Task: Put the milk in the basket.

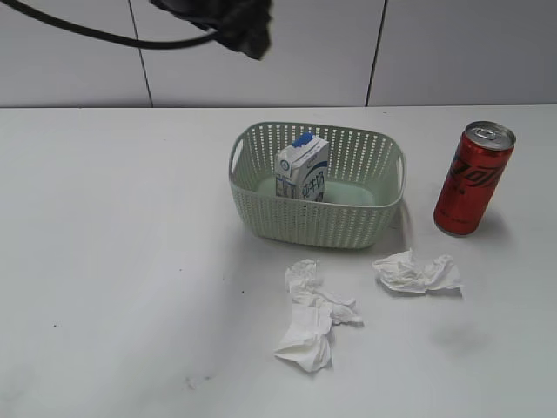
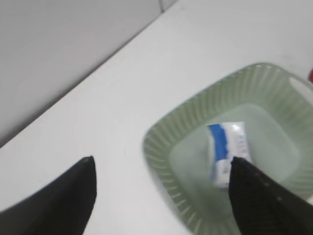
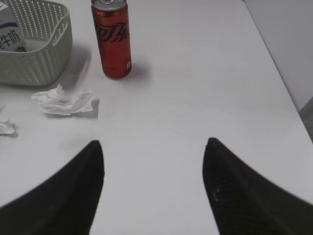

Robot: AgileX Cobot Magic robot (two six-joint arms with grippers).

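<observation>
The milk [image 1: 302,167], a small white carton with a blue top patch, stands upright inside the pale green basket [image 1: 365,228]. In the left wrist view the milk [image 2: 226,152] lies below me in the basket [image 2: 161,152]. My left gripper [image 2: 161,166] is open and empty, high above the basket's near rim; only a dark part of that arm [image 1: 239,24] shows at the top of the exterior view. My right gripper [image 3: 154,147] is open and empty over bare table, apart from the basket [image 3: 39,63] and the milk [image 3: 10,36].
A red soda can [image 1: 471,178] stands right of the basket and shows in the right wrist view [image 3: 112,39]. Crumpled white tissues lie in front of the basket [image 1: 313,318] [image 1: 416,272] [image 3: 63,102]. A grey wall runs behind the white table.
</observation>
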